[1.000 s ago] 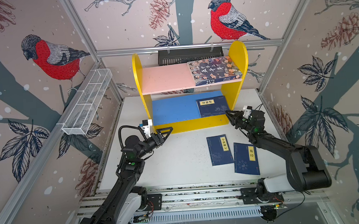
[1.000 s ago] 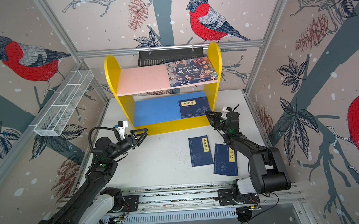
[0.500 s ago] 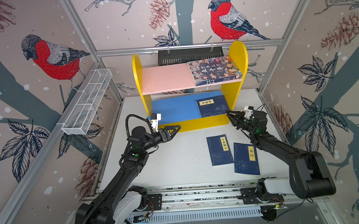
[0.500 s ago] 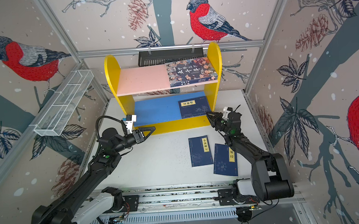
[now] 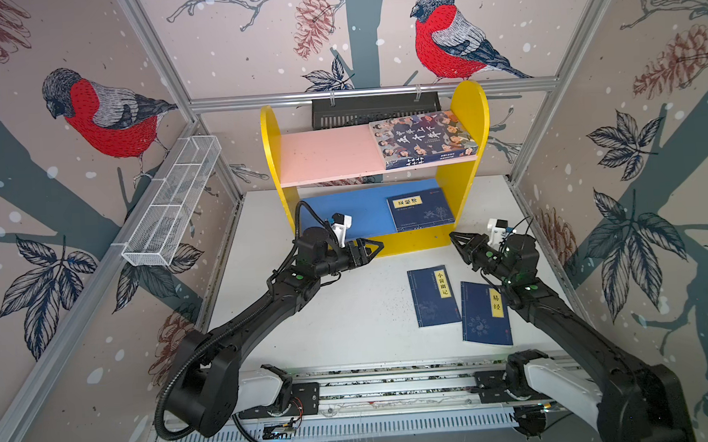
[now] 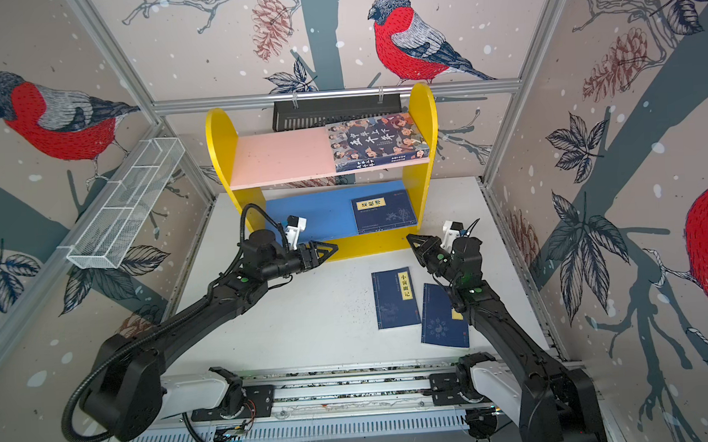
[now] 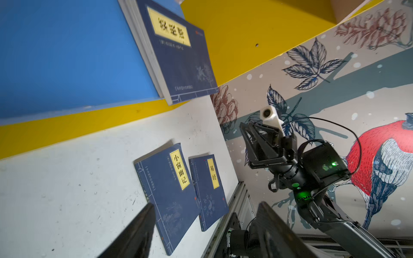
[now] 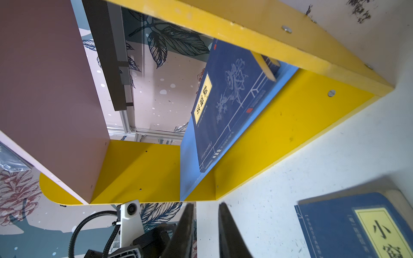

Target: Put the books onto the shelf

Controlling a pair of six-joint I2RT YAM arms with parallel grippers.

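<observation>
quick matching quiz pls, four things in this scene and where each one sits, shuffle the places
Things:
1. thick book with colourful cartoon-people cover
2. thin navy-blue book labelled 易经
3. white wire mesh basket
4. black slotted tray

Places:
a. left side wall
b. white tabletop
c. back rail
d. pink upper shelf board

Pairs: 1-d, 2-b, 3-a, 4-c

Yellow-sided shelf [image 5: 469, 112] stands upright at the back of the worktop [image 5: 349, 313]. A colourful cartoon-cover book [image 5: 421, 139] lies flat at the right end of the pink upper board [image 5: 324, 153], and a shelved navy book [image 5: 420, 210] lies flat at the right end of the blue lower board [image 5: 343, 208]. Left navy book [image 5: 433, 297] and right navy book [image 5: 486, 313] lie face up, close side by side on the worktop, near the shelf's right front.
</observation>
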